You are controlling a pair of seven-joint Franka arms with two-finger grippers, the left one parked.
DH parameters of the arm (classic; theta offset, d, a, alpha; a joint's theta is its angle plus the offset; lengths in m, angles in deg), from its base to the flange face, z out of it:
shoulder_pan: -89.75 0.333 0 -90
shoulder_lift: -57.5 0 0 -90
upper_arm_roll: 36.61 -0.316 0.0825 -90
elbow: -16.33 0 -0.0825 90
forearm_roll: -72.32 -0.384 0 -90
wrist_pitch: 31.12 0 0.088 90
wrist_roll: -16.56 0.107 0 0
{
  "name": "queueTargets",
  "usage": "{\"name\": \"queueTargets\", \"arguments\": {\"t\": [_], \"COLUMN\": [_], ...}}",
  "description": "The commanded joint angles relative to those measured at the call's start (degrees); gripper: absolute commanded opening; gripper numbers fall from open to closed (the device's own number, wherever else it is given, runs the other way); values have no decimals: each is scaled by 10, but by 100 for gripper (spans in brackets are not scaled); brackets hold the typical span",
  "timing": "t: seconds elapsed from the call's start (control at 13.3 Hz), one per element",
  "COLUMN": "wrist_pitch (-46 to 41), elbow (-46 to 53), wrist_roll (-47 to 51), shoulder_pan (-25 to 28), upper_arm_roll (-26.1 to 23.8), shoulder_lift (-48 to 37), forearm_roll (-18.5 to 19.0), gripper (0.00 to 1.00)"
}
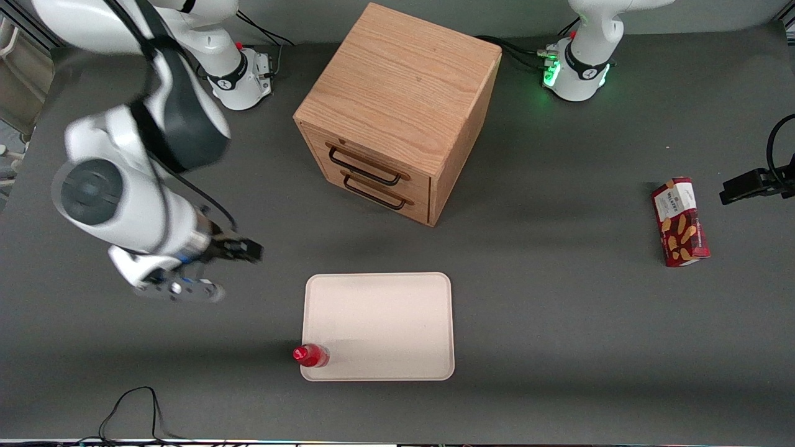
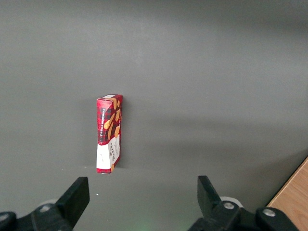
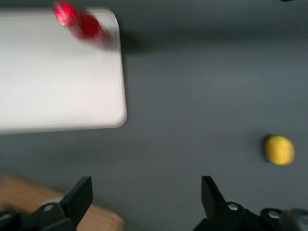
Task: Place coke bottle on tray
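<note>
Front view shows you the bottle (image 1: pixel 311 355) standing upright on the tray (image 1: pixel 379 310), right at the tray corner nearest the camera on the working arm's side, its base against the low rim. The tray lies flat on the table (image 1: pixel 559 323), nearer the camera than the cabinet (image 1: pixel 397 112), in front of its two drawers. Your gripper (image 1: pixel 180 288) hangs above bare table, off the tray's edge toward the working arm's end and apart from the bottle. It holds nothing.

From the right wrist camera you can see the gripper's (image 3: pixel 144 202) two fingers (image 3: pixel 77 197) spread wide with only grey table between them, so it is released. That same view takes in the tray (image 3: pixel 57 86) with the bottle (image 3: pixel 82 24) at one rounded corner, a lemon (image 3: pixel 278 149) lying alone on the table well apart from the tray, and a bit of the cabinet's (image 3: pixel 29 197) wood.

A biscuit box (image 1: pixel 680 221) lies on the table toward the parked arm's end, well apart from tray and cabinet; the left wrist camera looks down on the box (image 2: pixel 109 133) too.
</note>
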Motion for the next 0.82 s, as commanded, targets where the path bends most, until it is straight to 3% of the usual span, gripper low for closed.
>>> {"name": "queueTargets", "arguments": {"t": [0.0,0.15,0.38,0.6,0.75], "wrist_pitch": [22,-1,-72,-82,-81], "elbow": [-219,-253,-220,-193,-188], "wrist_roll": [-151,-189,-248,-230,-164], "shoulder_pan": [-27,-26,15,10,10], "upper_arm_roll": [46,90,180,187,183], "shoulder_lift": [-188,-239,-251,-245,-245], "forearm_roll": [-24,-24,-37,-38,-38], "gripper": [100,100,100,100,100]}}
